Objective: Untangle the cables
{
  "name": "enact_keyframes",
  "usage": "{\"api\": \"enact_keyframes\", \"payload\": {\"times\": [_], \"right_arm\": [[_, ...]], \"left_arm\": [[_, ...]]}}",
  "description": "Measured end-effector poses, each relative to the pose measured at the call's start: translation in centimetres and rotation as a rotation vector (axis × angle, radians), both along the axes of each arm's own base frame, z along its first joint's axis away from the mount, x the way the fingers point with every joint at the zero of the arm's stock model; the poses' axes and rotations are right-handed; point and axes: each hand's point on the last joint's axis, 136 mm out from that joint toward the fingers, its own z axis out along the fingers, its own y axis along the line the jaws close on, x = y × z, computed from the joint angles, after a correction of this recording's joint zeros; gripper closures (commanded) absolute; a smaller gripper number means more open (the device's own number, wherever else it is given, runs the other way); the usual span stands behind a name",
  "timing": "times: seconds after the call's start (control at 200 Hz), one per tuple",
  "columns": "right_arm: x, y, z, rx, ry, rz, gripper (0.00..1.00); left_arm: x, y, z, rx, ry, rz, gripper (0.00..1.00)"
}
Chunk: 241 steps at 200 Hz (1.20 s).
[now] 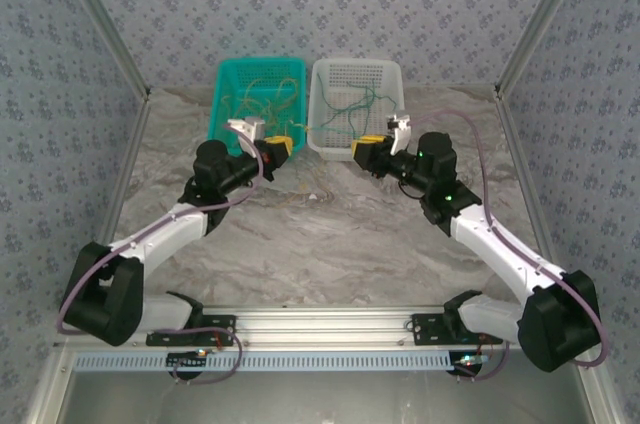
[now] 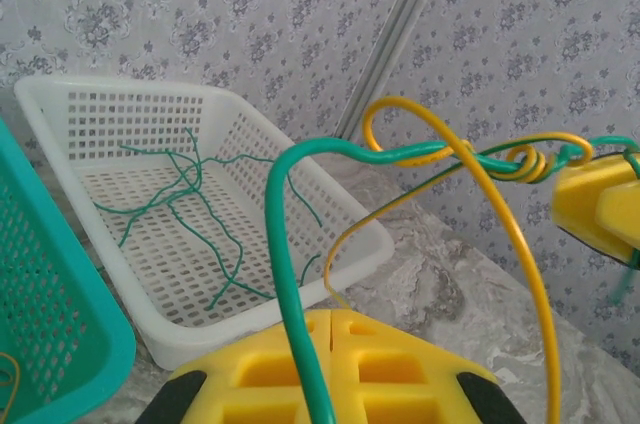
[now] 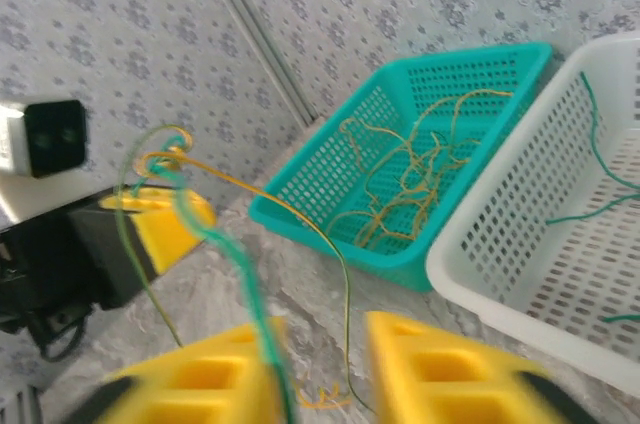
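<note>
Though thin and glossy, green and yellow cables (image 2: 400, 156) in one knot (image 2: 525, 162)

Teal basket (image 1: 221, 104) just L of white basket (image 1: 397, 94), both on marble tbl (image 1: 330, 239).

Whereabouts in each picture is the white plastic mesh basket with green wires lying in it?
Top external: the white plastic mesh basket sits at the table's far edge, just right of centre.
Left wrist: it spans the left half, mid-height.
Right wrist: it is cut off by the right edge.
Shared landmark: the teal plastic basket, always beside it on its left.
</note>
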Motion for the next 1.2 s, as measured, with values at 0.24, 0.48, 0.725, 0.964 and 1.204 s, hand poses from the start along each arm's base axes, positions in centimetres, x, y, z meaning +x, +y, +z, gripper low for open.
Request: {"api": "enact_keyframes", "payload": {"times": [0.24, 0.48, 0.725, 0.964, 1.204], "right_arm": [[-2.3, -2.7, -1.4, -0.039, -0.105, -0.116, 0.34], [-3.7, -6.9, 0.1, -0.031, -0.214, -0.282, 0.2], [-5.3, -8.7, 2.7, 0.037, -0.335, -0.292, 0.09], [-0.1, -9.0, -1.6, -0.004, -0.119, -0.191, 0.1], [-2.8, -0.5, -2.9, -0.077, -0.156, 0.249, 0.08]], "left_arm": [[-0.4, 0.6, 0.6, 0.009, 0.003, 0.029, 1.0], [-0.5, 0.3, -1.3, 0.089, 0.054, 0.051, 1.0], [-0.2, 0.2, -0.5, 0.096, 0.047, 0.064, 1.0], [-1.5, -0.7, 1.0, 0.076, -0.013, -0.02, 1.0], [-3.1, -1.5, 2.7, 0.05, -0.075, -0.114, 1.0]]}}
